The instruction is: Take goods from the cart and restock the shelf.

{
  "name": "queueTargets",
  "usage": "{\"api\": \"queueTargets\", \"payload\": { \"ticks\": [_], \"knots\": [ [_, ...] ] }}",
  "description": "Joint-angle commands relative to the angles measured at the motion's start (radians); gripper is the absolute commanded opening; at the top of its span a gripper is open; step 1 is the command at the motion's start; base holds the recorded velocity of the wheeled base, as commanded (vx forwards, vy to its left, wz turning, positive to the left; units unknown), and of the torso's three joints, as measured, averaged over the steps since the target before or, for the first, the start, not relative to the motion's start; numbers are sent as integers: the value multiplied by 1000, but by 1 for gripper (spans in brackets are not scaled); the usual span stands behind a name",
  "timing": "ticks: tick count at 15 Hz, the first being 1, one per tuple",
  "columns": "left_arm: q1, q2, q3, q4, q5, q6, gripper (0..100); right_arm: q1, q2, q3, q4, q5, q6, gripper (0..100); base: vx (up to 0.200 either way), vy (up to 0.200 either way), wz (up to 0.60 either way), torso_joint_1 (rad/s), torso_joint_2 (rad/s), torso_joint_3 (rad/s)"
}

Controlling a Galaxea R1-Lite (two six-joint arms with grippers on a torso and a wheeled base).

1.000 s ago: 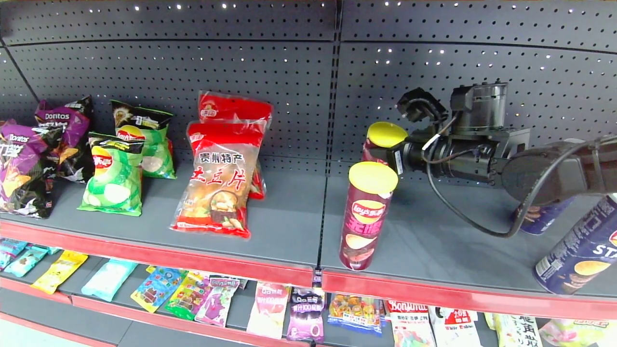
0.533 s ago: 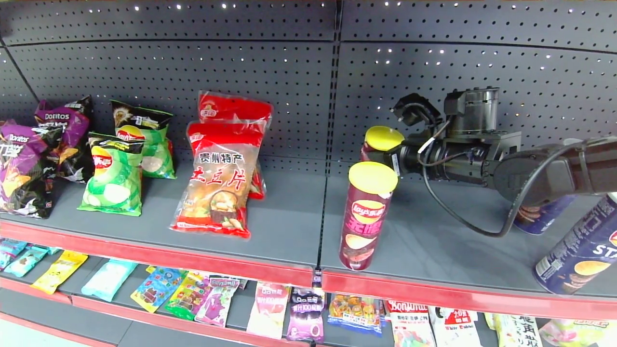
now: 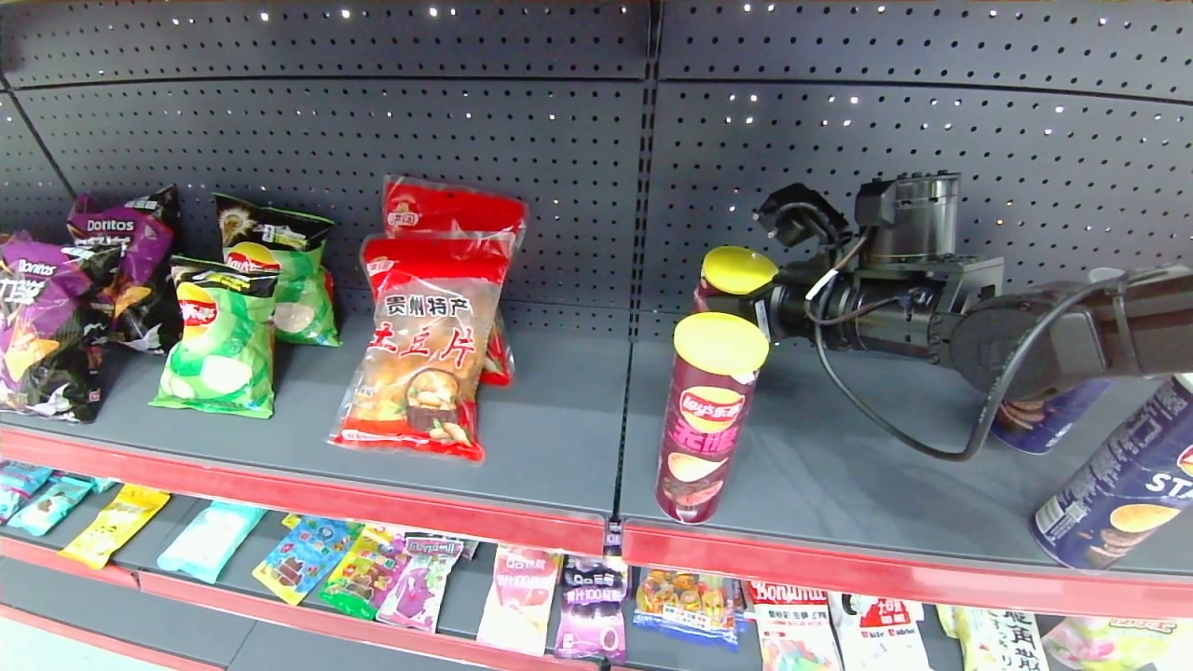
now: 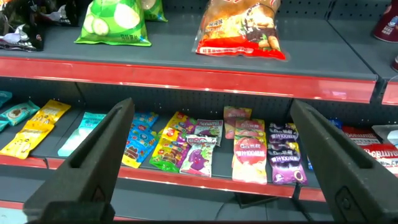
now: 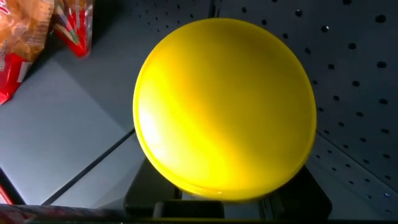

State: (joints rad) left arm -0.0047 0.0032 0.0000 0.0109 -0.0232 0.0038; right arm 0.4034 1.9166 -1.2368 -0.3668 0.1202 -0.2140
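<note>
A maroon chip can with a yellow lid (image 3: 736,270) is at the back of the grey shelf (image 3: 550,438), and my right gripper (image 3: 746,303) is shut on its side. Its lower part is hidden behind a matching can (image 3: 706,419) that stands upright near the shelf's red front edge. The held can's yellow lid (image 5: 225,109) is close up in the right wrist view, with the pegboard just behind it. My left gripper (image 4: 211,106) hangs open in front of the lower shelf with nothing between its fingers.
Red snack bags (image 3: 424,345) stand mid-shelf, and green (image 3: 224,335) and purple chip bags (image 3: 56,298) to the left. Blue cans (image 3: 1118,485) stand at the right end. Small candy packs (image 4: 205,149) line the lower shelf. Bare shelf floor lies right of the front can.
My right arm has shifted slightly left and down with the can, lowering it toward the shelf floor behind the front can. Nothing else has moved.
</note>
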Motion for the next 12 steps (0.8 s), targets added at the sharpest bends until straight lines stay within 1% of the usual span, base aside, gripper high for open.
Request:
{"api": "queueTargets", "payload": {
  "ticks": [1, 9, 10, 12],
  "knots": [
    [0, 1, 0, 0, 0, 1, 100, 2, 12, 2, 3, 3, 1, 0, 0, 0, 0, 0, 0, 0],
    [0, 1, 0, 0, 0, -1, 100, 2, 24, 0, 3, 21, -1, 0, 0, 0, 0, 0, 0, 0],
    [0, 1, 0, 0, 0, 1, 100, 2, 25, 0, 2, 21, 1, 100, 0, 0, 0, 0, 0, 0],
    [0, 1, 0, 0, 0, 1, 100, 2, 25, -1, 2, 21, 2, 100, 0, 0, 0, 0, 0, 0]
  ]
}}
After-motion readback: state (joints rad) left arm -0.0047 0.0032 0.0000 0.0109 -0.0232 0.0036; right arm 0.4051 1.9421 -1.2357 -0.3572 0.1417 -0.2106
